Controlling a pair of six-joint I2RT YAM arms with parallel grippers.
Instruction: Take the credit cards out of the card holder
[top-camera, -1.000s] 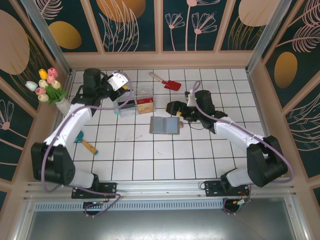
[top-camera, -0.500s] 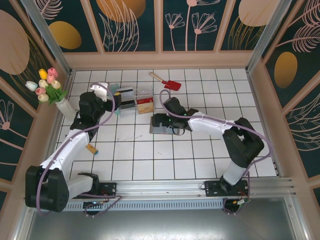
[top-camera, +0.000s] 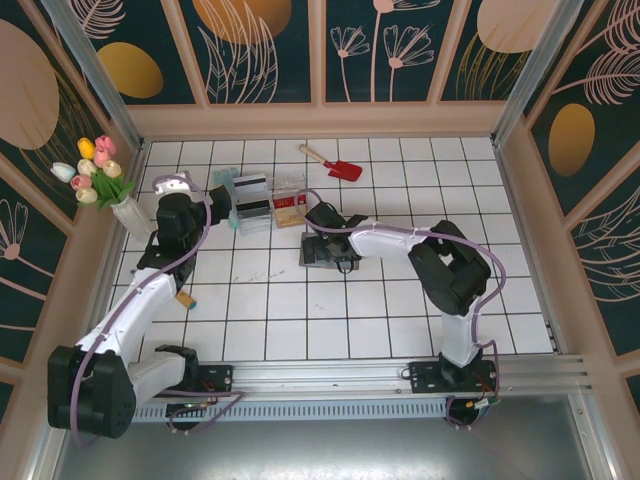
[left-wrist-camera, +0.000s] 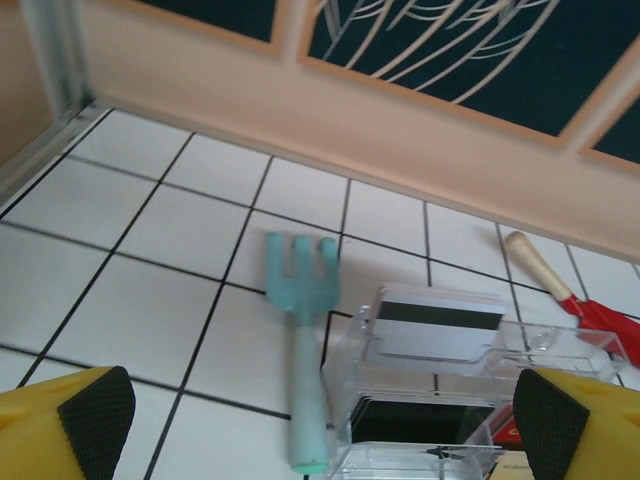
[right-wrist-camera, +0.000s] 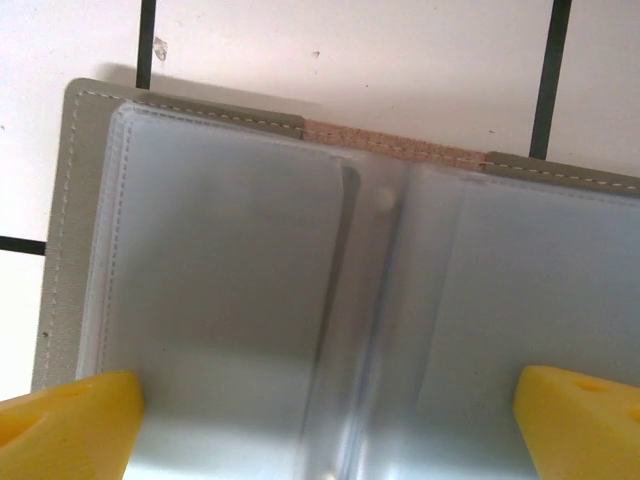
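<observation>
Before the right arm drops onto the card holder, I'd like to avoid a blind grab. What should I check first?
1. Card holder lying open, pockets up: ok.
2. Right tool open, over the holder: ok.
3. A card left in the pockets to pull: cannot tell; those in the right wrist view look empty, and the rest is out of frame.
4. Left tool open and away from the holder: ok, it faces the tray.
5. Tray has cards in it: ok, a grey striped one and a black one.
</observation>
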